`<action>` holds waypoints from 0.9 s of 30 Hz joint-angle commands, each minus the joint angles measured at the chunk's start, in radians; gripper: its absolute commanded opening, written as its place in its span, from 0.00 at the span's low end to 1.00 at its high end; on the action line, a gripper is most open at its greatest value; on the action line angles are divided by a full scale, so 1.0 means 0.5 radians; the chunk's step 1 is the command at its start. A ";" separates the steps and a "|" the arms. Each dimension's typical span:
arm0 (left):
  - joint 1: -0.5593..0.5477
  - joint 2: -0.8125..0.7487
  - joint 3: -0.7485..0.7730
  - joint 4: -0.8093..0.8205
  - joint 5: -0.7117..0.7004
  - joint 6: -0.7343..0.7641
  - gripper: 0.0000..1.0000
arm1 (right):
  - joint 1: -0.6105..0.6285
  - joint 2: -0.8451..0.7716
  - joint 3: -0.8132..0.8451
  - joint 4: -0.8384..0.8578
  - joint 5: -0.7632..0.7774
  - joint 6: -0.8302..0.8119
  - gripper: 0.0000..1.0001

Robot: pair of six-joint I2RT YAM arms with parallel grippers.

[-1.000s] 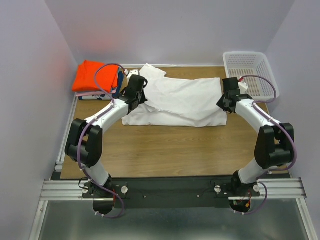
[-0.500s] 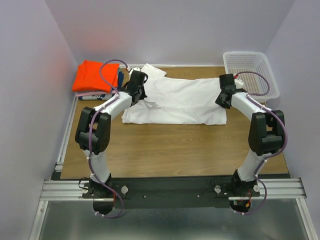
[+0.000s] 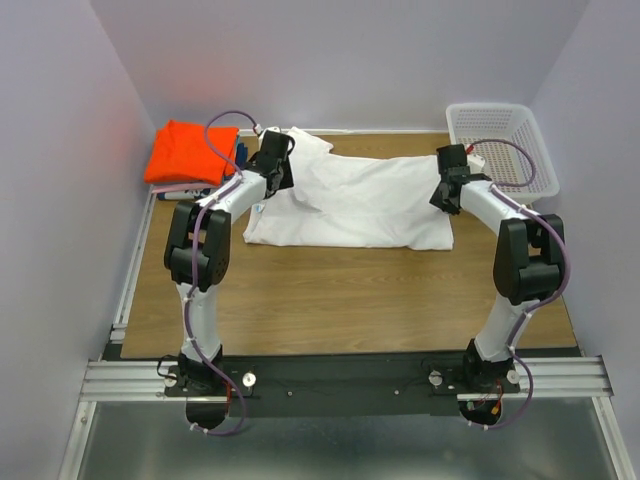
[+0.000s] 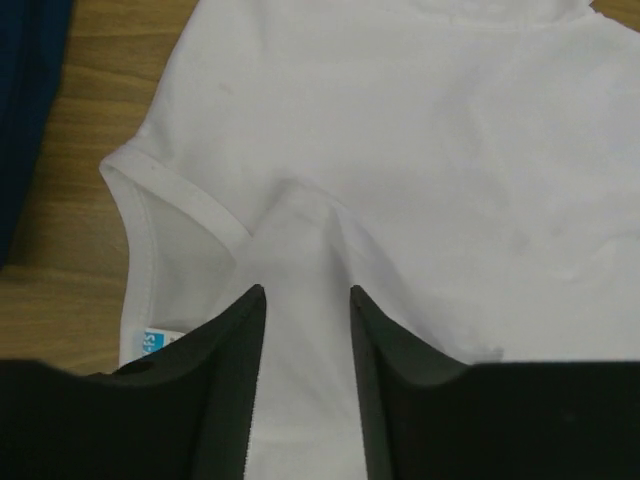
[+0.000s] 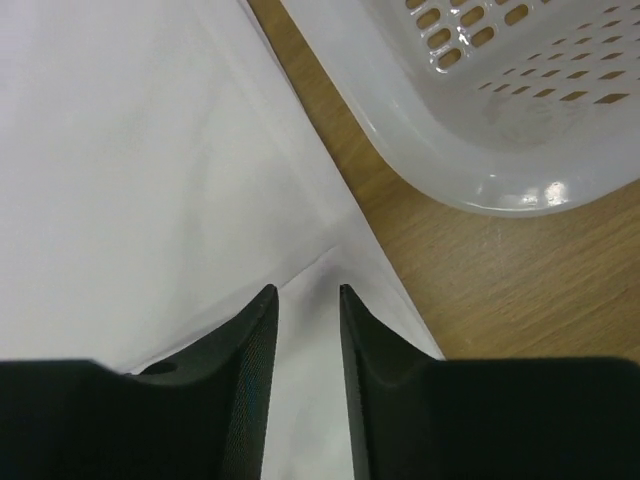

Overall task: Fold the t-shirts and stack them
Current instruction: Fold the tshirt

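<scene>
The white t-shirt lies folded lengthwise across the middle of the table. My left gripper is at its left end, by the sleeve. In the left wrist view that gripper is open, with a raised crease of white cloth lying loose between the fingers and a small blue label beside them. My right gripper is at the shirt's right end. It is open too, over the folded corner. The orange t-shirt sits folded at the back left on a dark blue one.
A white mesh basket stands at the back right corner, its rounded wall close to my right gripper. Bare wooden table stretches from the shirt to the arm bases. Purple walls close in the left, right and back.
Both arms reached farther back and laid the shirt's top layer down. Both grippers, shut on cloth before, now stand with jaws apart.
</scene>
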 commanded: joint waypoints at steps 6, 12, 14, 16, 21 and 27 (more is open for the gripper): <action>0.025 -0.182 -0.064 0.013 0.151 -0.030 0.95 | -0.004 -0.178 0.027 0.123 -0.415 -0.267 0.70; -0.012 -0.369 -0.408 0.154 0.274 -0.107 0.96 | 0.076 -0.310 -0.175 0.255 -0.781 -0.356 1.00; -0.015 -0.388 -0.518 0.233 0.305 -0.110 0.96 | 0.134 -0.310 -0.230 0.292 -0.824 -0.362 1.00; -0.015 -0.336 -0.540 0.252 0.369 -0.122 0.96 | 0.183 -0.276 -0.292 0.307 -0.849 -0.375 1.00; -0.015 -0.225 -0.595 0.252 0.394 -0.147 0.96 | 0.217 -0.148 -0.341 0.307 -0.778 -0.365 1.00; -0.015 -0.259 -0.810 0.249 0.348 -0.227 0.96 | 0.236 -0.126 -0.460 0.307 -0.747 -0.353 1.00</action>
